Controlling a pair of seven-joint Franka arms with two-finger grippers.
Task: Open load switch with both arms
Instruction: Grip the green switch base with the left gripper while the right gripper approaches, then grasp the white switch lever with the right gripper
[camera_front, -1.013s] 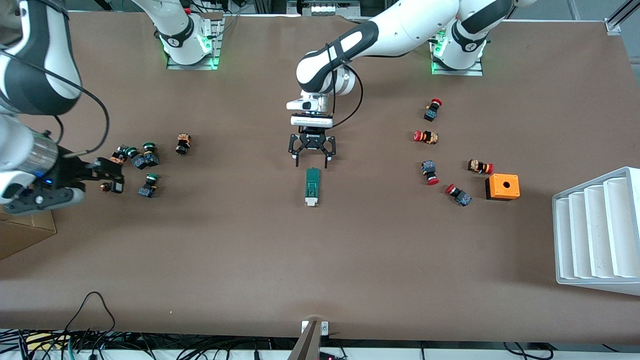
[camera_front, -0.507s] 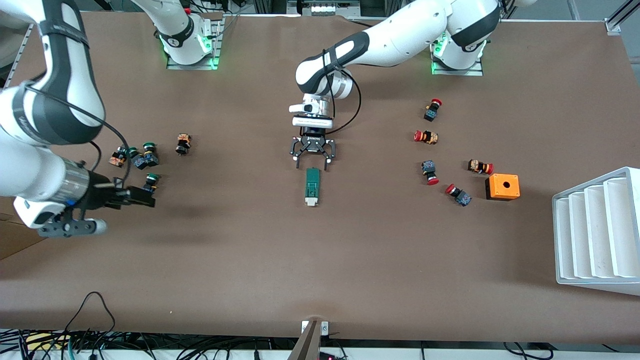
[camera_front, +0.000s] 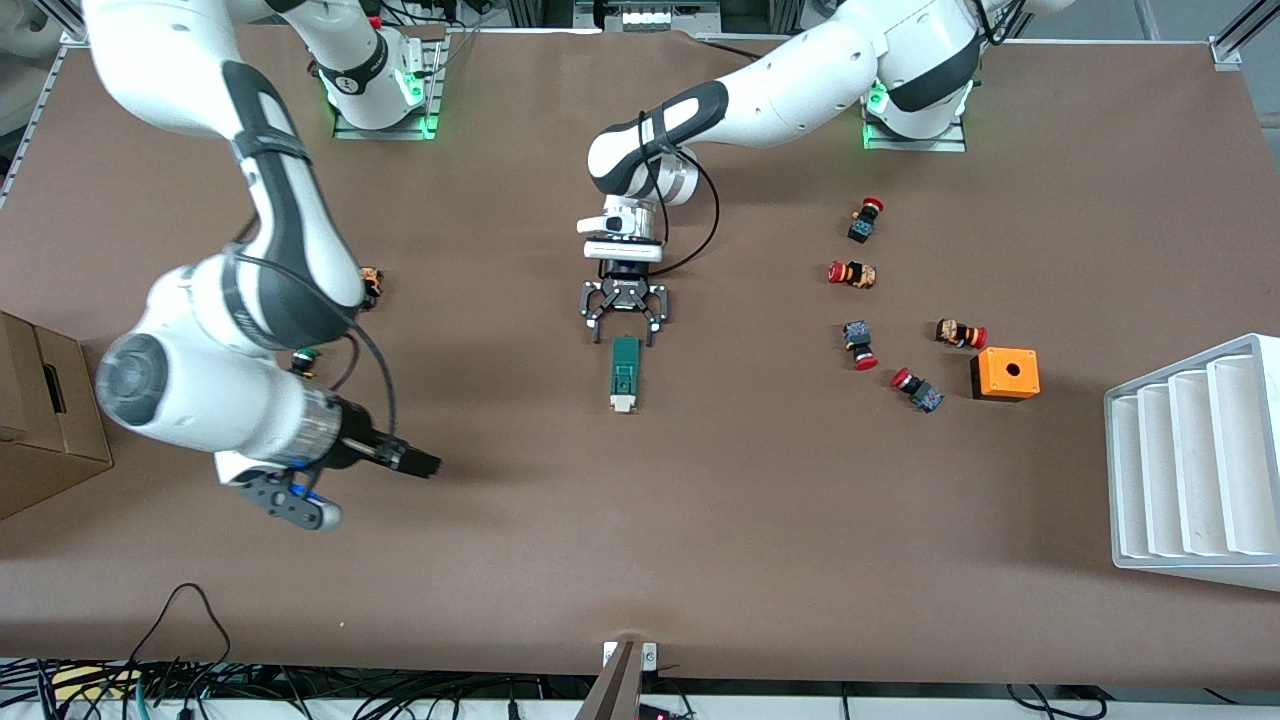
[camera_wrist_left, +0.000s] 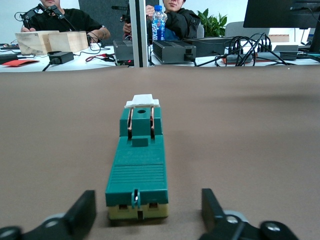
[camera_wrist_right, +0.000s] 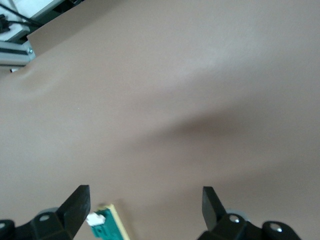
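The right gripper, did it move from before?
Yes. The right gripper swung away from the green-capped push buttons, nearer the front camera and toward the load switch.

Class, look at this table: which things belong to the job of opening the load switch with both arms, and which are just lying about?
Part of the job:
- load switch, mid-table
- left tool, open, straddling the switch's dark-green end
- right tool, open, over bare table toward the right arm's end

Lying about:
- red-capped push buttons
- orange box
- white rack
- cardboard box
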